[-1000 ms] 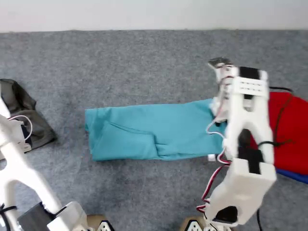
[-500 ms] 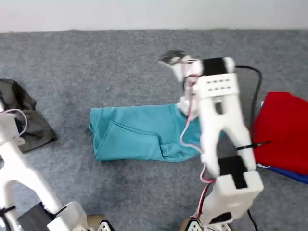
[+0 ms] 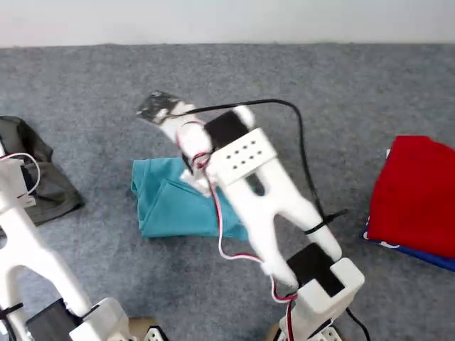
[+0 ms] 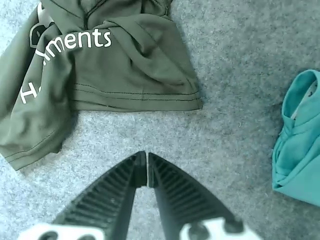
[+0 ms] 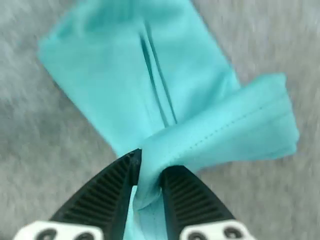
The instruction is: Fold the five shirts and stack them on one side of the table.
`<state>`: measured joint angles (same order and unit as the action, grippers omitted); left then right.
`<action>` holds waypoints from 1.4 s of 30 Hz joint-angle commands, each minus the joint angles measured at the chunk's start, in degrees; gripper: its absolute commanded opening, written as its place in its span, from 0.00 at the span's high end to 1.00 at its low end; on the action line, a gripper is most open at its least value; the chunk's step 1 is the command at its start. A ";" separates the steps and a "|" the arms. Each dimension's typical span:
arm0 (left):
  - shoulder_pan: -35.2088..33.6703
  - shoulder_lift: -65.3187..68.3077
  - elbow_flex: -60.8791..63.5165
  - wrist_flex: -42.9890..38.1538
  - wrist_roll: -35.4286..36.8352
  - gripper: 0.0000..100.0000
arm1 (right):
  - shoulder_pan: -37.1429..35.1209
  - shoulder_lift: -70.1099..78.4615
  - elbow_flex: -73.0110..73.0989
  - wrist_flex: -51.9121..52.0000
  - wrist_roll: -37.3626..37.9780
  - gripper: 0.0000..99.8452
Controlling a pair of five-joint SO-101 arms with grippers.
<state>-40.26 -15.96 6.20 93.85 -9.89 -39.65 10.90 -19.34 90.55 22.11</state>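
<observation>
A teal shirt (image 3: 170, 206) lies in the middle of the grey table. My right gripper (image 5: 149, 172) is shut on a pinched edge of the teal shirt (image 5: 150, 100), holding that end lifted over the rest of the cloth; in the high view the right arm (image 3: 234, 163) reaches across and covers the shirt's right half. An olive shirt (image 4: 95, 65) with white lettering lies crumpled at the table's left edge (image 3: 32, 170). My left gripper (image 4: 147, 170) hovers shut above bare table beside the olive shirt, holding nothing. A folded red shirt (image 3: 416, 188) rests on a blue one (image 3: 426, 254) at the right.
The grey carpet-like table top (image 3: 341, 85) runs back to a white wall. A black cable (image 3: 302, 153) loops off the right arm over the middle. The left arm's white link (image 3: 28, 256) stands at the front left.
My right arm has swept left across the table with the teal shirt's right end in its gripper, folding it over toward the left. The left arm has risen slightly.
</observation>
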 commanded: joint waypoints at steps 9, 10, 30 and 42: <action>-4.84 -0.70 -2.24 -1.14 0.44 0.98 | -5.23 14.46 -12.57 -7.96 -0.62 0.99; -4.84 -0.70 -2.24 -1.14 0.44 0.98 | -5.32 16.13 -14.86 -7.69 -0.53 0.99; -4.84 -0.70 -2.15 -1.05 0.44 0.98 | -3.91 31.87 -48.88 12.44 -0.18 0.81; -4.92 -0.79 -2.33 -0.53 0.44 0.98 | 2.77 28.79 -24.18 12.26 6.15 0.99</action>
<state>-44.92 -15.96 6.20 93.32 -9.89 -37.01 43.52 -47.47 100.48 26.95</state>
